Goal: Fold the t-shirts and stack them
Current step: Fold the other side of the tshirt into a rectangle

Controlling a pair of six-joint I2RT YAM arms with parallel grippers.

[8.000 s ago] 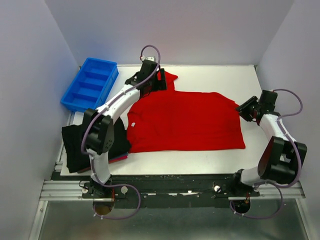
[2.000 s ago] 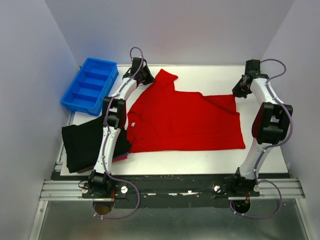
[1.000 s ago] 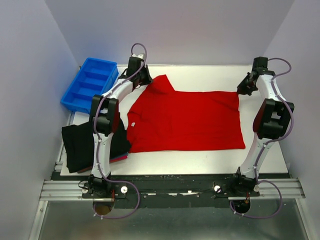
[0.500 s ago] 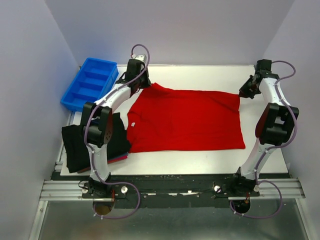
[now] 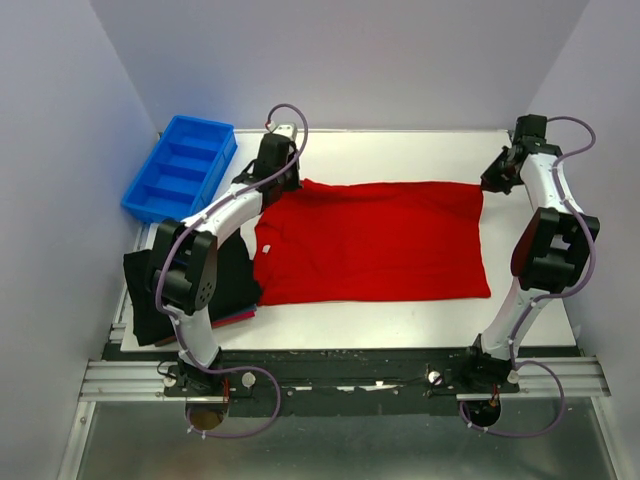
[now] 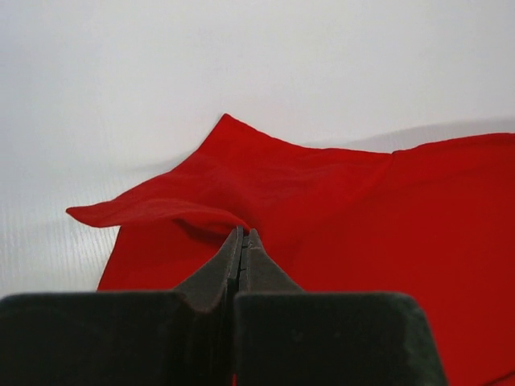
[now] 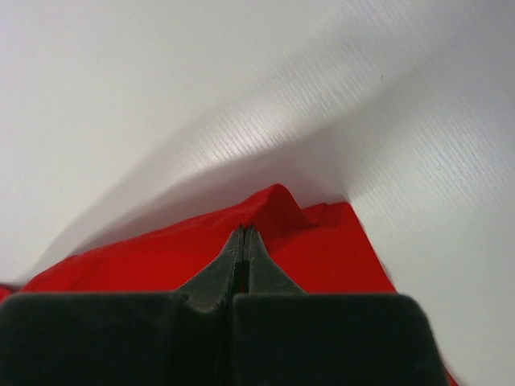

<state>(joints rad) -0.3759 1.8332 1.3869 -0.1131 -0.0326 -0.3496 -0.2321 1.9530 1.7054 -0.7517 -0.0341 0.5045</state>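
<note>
The plain bright red cloth t-shirt [image 5: 370,240] is spread flat on the white desk [image 5: 400,150], long axis left to right, its body lying nearward of both grippers. Its far edge is pinched at each end, with the left gripper [image 6: 242,233] jaws pressed together on the far-left corner and the right gripper [image 7: 244,231] jaws on the far-right. A fold is judged to need both corners carried evenly toward the near hem.

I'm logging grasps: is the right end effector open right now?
No, the right end effector is shut, its fingers pressed together and pinching a raised fold of the red t-shirt.
</note>
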